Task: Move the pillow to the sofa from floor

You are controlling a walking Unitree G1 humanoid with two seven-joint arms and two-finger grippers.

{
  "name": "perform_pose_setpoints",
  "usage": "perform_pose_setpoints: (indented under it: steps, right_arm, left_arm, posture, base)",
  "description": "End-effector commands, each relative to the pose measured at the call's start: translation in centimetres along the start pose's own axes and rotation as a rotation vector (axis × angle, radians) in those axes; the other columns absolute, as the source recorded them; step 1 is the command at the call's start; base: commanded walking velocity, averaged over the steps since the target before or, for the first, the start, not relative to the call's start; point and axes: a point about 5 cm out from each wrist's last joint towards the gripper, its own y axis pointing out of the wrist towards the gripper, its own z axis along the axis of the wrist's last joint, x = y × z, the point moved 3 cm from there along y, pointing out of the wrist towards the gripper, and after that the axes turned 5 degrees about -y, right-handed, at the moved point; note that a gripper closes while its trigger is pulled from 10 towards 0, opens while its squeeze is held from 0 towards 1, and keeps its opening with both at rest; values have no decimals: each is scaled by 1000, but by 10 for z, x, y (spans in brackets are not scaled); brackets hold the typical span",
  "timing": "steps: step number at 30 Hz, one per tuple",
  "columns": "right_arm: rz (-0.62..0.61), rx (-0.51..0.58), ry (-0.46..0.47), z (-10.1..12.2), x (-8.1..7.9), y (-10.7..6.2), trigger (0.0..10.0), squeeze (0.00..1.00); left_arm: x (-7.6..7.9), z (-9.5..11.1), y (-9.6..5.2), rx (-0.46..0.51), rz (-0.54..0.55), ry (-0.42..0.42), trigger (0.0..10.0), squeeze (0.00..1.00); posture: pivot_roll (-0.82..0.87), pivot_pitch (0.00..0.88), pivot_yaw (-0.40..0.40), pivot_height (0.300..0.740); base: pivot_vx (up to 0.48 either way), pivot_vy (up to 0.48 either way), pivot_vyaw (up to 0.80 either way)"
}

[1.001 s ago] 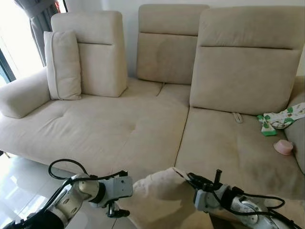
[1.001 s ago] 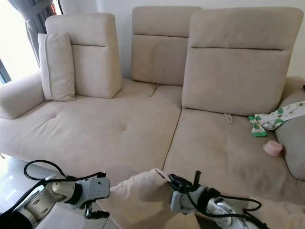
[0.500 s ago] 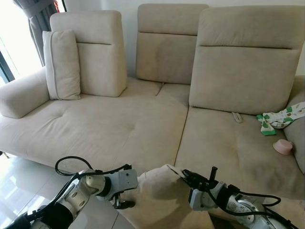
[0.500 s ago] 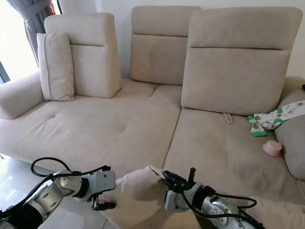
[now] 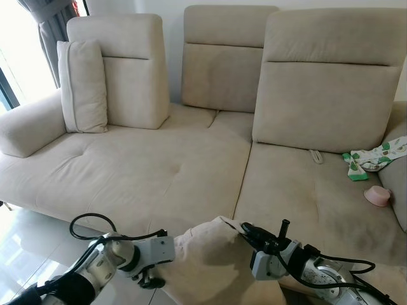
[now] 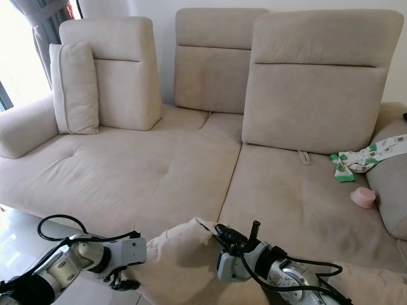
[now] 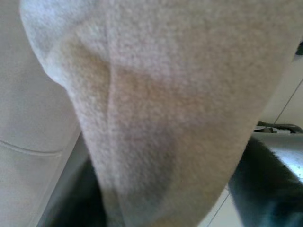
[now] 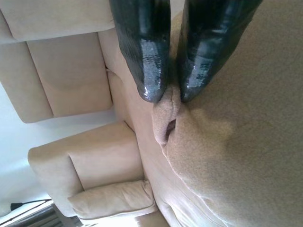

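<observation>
A beige pillow [image 5: 210,260] hangs low in front of the sofa's [image 5: 159,171] front edge, between my two arms. My right gripper [image 5: 245,230] is shut on the pillow's upper corner; in the right wrist view its fingertips [image 8: 154,92] pinch a fold of the fabric [image 8: 227,142]. My left gripper [image 5: 151,279] is at the pillow's lower left side. In the left wrist view the pillow [image 7: 156,118] bulges between its spread fingers [image 7: 78,198], so it stands open around the edge. The pillow's lower part is cut off by the frame.
A second beige cushion [image 5: 82,86] leans upright at the sofa's far left. A green-and-white cloth [image 5: 372,159] and a small pink object [image 5: 378,196] lie on the right seat. Shiny tiled floor [image 5: 25,254] lies to the left below the sofa.
My left gripper swung in toward the pillow, then dropped lower against its left side. My right gripper kept its hold on the corner, and the pillow shifted slightly left.
</observation>
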Motion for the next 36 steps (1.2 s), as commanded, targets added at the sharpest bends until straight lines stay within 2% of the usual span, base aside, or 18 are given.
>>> perform_pose_setpoints:
  steps: [1, 5, 6, 10, 13, 14, 17, 19, 22, 25, 30, 36]
  right_arm:
    - [-138, 49, -17, 12, 27, 5, 0, 0]
    - [-146, 39, -12, 11, 27, 6, 0, 0]
    - [-149, 22, -3, 9, 25, 6, 9882, 0]
    - [-154, -27, 34, 2, 21, 8, 10000, 0]
    - [-166, -33, 49, 2, 22, 9, 10000, 0]
    - [-175, -35, 61, 3, 23, 11, 10000, 0]
    - [-184, -33, 72, 4, 24, 12, 10000, 0]
    - [-205, -23, 99, 8, 27, 16, 10000, 0]
    - [-217, -18, 105, 10, 28, 17, 10000, 0]
    - [-252, 6, 121, 18, 34, 20, 10000, 0]
    - [-274, 25, 137, 25, 37, 23, 10000, 0]
    - [-291, 50, 153, 35, 39, 27, 10000, 0]
  left_arm:
    - [-2, 6, -2, 27, 0, 0, 0, 0]
    - [-5, 11, -4, 46, 15, 1, 0, 0]
    - [-11, 16, -7, 64, 37, 8, 0, 0]
    - [-27, 25, -16, 67, 103, 50, 0, 0]
    - [-32, 26, -19, 59, 126, 67, 0, 0]
    - [-38, 28, -24, 48, 155, 93, 10000, 0]
    - [-45, 31, -29, 45, 191, 104, 10000, 0]
    - [-56, 37, -39, 51, 243, 105, 10000, 0]
    - [-59, 39, -42, 52, 257, 107, 10000, 0]
    - [-74, 43, -51, 57, 338, 111, 10000, 0]
    - [-82, 51, -57, 79, 381, 119, 10000, 0]
    - [-84, 57, -59, 98, 388, 134, 10000, 0]
  posture:
    - [-64, 0, 59, 575]
    - [-64, 0, 59, 575]
    - [-62, 0, 58, 575]
    - [-57, 0, 54, 575]
    - [-57, 0, 54, 575]
    - [-55, 0, 51, 575]
    - [-53, 0, 50, 575]
    - [-53, 0, 50, 575]
    - [-52, 0, 49, 580]
    - [-53, 0, 45, 595]
    - [-54, 0, 42, 610]
    - [-59, 0, 42, 625]
  base:
    - [0, 0, 0]
    - [0, 0, 0]
    - [0, 0, 0]
    - [0, 0, 0]
    - [0, 0, 0]
    - [0, 0, 0]
    - [0, 0, 0]
    - [0, 0, 0]
    - [0, 0, 0]
    - [0, 0, 0]
    - [0, 0, 0]
    - [0, 0, 0]
